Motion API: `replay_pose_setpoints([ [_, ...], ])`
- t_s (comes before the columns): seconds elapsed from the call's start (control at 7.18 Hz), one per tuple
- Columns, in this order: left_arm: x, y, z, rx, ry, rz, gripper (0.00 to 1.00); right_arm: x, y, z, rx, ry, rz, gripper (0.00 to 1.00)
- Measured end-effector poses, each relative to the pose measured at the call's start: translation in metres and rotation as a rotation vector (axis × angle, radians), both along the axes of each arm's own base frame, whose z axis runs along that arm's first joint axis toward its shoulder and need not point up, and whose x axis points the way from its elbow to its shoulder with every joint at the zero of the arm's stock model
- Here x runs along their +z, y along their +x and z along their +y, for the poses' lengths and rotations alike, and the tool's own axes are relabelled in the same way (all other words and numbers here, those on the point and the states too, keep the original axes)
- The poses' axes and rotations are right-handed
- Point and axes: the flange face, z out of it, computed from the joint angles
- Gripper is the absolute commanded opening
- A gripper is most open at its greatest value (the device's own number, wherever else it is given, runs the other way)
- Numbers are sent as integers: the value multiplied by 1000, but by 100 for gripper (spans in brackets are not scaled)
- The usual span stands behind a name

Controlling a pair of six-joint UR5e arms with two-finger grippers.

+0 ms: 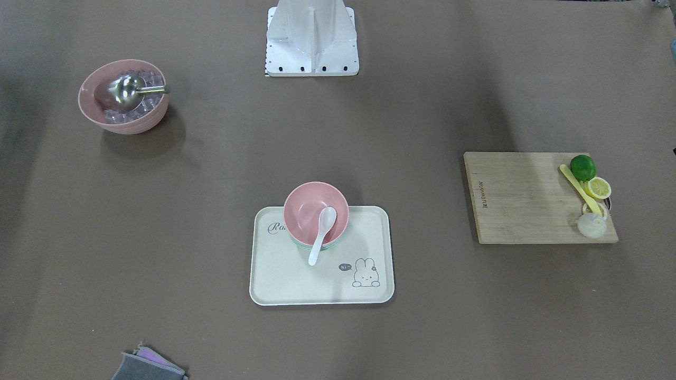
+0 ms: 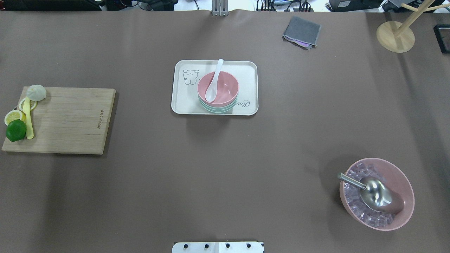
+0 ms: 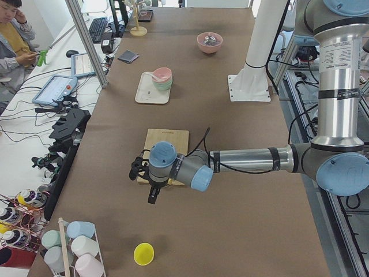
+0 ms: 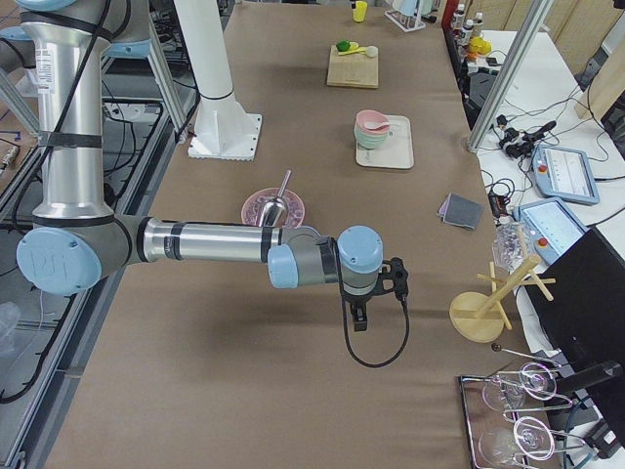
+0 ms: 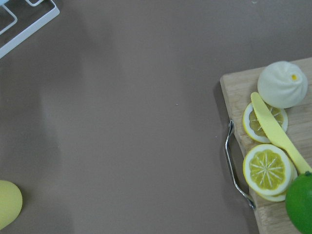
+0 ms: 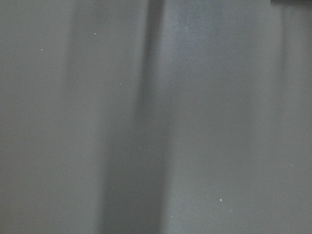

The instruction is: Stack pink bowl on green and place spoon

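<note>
1. My left gripper (image 3: 153, 196) hangs over the brown table cover just past the cutting board's outer end, well apart from the tray in front of me. I cannot tell whether its fingers are apart or together.
2. My right gripper (image 4: 356, 315) hangs well to the right of the tray, over bare cover. I cannot tell its state either.
3. Nearer me than the tray and off to its right sits the ice bowl (image 2: 404, 182), round, matte pink and upright. It holds clear ice cubes (image 2: 355, 203) and a shiny metal scoop (image 2: 376, 195).
4. Left of the tray lies the rectangular wooden cutting board (image 2: 66, 119), its grain plain to see. At its outer end are a glossy lime (image 2: 16, 130), lemon slices (image 2: 14, 116), a yellow plastic knife (image 2: 29, 119) and a white pleated bun (image 2: 36, 92).
5. The tray (image 2: 182, 105) is cream, smooth and round-cornered, with a printed rabbit. On it the pink bowl (image 2: 226, 88) sits nested in the green bowl (image 2: 216, 109). The white glossy spoon (image 2: 215, 79) rests inside, its handle leaning over the far rim.
6. Beyond the tray, to the right, lies a folded grey cloth (image 2: 302, 31). Farther right stands a wooden stand (image 2: 395, 37) with a round base.
</note>
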Motion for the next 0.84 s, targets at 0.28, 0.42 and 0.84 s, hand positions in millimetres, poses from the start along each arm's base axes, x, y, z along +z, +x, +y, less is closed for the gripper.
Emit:
replay_pose_setpoints([
  [0.28,-13,-1,2,-2,-39,-3,98,-2,0,-3,3,4,7,100],
  [0.42,-14,0,3,-2,-46,-3,98,-8,0,-6,4,12,8,100],
  [0.84,-17,0,2,1,-39,0,98,-31,-1,-24,6,13,4,100],
])
